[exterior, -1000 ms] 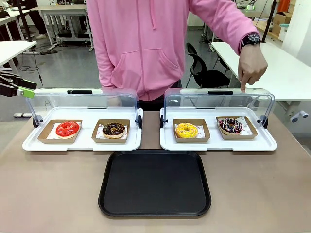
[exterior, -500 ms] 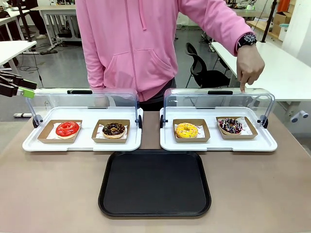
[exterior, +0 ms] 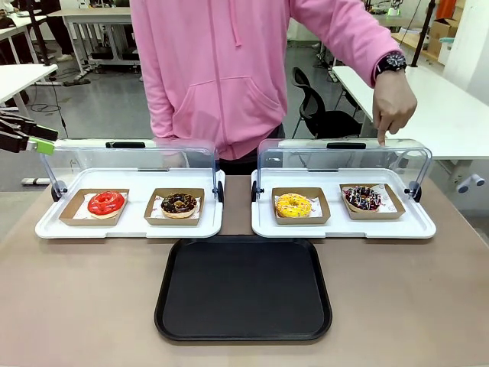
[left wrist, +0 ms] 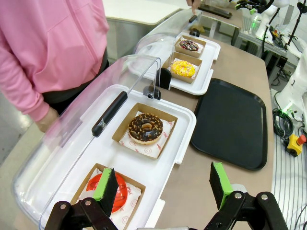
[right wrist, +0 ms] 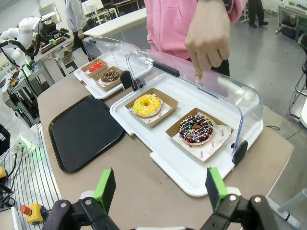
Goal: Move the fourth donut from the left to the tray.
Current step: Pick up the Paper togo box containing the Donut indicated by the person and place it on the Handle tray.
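Observation:
The fourth donut [exterior: 362,198], dark chocolate with white drizzle and pink-red sprinkles, sits in a brown cardboard holder at the right end of the right white tray. It also shows in the right wrist view [right wrist: 195,129] and, small, in the left wrist view [left wrist: 189,45]. A person's hand [exterior: 393,103] points a finger down onto the clear lid just above it. The black tray [exterior: 243,288] lies bare at the table's front centre. My left gripper [exterior: 42,138] hovers open at the far left edge, its pads [left wrist: 106,184] wide apart. My right gripper [right wrist: 160,188] is open, short of the right white tray.
Two white trays [exterior: 130,226] [exterior: 344,228] with raised clear lids stand side by side. They also hold a red donut [exterior: 105,202], a chocolate donut with golden crumbs [exterior: 179,203] and a yellow donut [exterior: 293,205]. The person in pink stands at the far edge.
The person's body swayed slightly left and back. The pointing hand stays over the lid, and neither gripper nor any donut has moved.

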### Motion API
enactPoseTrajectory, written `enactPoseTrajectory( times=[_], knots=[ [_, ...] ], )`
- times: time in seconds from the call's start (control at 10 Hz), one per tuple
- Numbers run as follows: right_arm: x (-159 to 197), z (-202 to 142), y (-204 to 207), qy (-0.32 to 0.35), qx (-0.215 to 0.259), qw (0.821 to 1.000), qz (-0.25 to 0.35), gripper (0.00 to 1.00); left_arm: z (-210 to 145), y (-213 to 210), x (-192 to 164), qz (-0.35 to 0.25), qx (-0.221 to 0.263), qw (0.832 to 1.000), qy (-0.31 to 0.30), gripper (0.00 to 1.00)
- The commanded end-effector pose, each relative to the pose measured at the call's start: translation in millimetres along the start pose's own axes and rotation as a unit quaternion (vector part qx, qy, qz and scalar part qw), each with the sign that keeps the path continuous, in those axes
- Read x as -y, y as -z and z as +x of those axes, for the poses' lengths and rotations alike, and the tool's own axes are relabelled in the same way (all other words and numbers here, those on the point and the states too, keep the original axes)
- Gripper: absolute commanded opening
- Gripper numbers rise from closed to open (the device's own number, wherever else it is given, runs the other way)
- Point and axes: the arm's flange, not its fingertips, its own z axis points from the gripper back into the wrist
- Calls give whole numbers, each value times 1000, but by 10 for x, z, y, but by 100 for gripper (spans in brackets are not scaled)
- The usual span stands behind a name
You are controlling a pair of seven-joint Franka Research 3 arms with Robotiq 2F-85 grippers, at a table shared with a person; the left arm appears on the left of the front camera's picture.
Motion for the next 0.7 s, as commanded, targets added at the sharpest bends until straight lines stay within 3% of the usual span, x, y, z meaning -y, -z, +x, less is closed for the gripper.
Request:
enactPoseTrajectory(
  times=[0.0,0.3,0.6],
  knots=[
    [28,143,72,-37,-35,999,3,100,13,4,10,-2,3,1000,-1,100],
    [64,641,520,-112,-152,982,-2,100,13,4,10,-2,3,1000,-1,100],
    [-75,535,1109,-210,-256,943,-15,100,13,4,10,-2,3,1000,-1,100]
  ],
)
